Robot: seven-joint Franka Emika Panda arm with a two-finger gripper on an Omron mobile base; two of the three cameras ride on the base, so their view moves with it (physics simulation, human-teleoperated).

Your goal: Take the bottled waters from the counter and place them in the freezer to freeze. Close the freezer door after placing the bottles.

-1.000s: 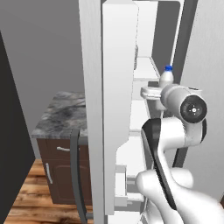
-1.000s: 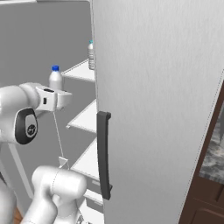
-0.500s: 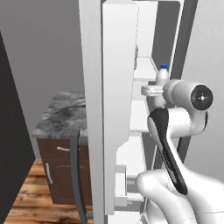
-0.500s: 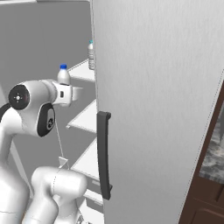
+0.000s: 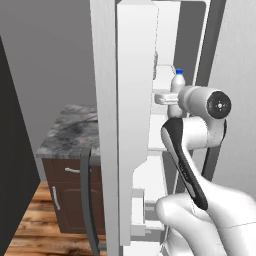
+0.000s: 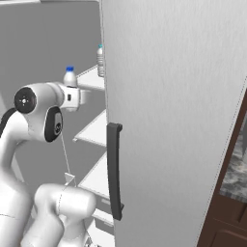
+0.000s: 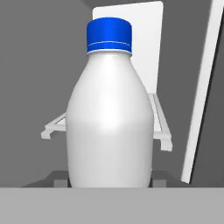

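My pincer (image 7: 109, 183), clamped on the upright blue-capped bottle (image 7: 110, 118), carries it toward a freezer shelf (image 6: 94, 130), teal-capped bottle (image 6: 100, 61) already shelved.

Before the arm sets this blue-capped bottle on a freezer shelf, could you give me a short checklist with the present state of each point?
1. Blue-capped bottle held in the gripper, jaws shut on it: ok.
2. Bottle upright: ok.
3. Freezer door open: ok.
4. Teal-capped bottle already on an upper shelf: ok.
5. Held bottle over a shelf: cannot tell.
6. Middle shelf bare where it shows: ok.
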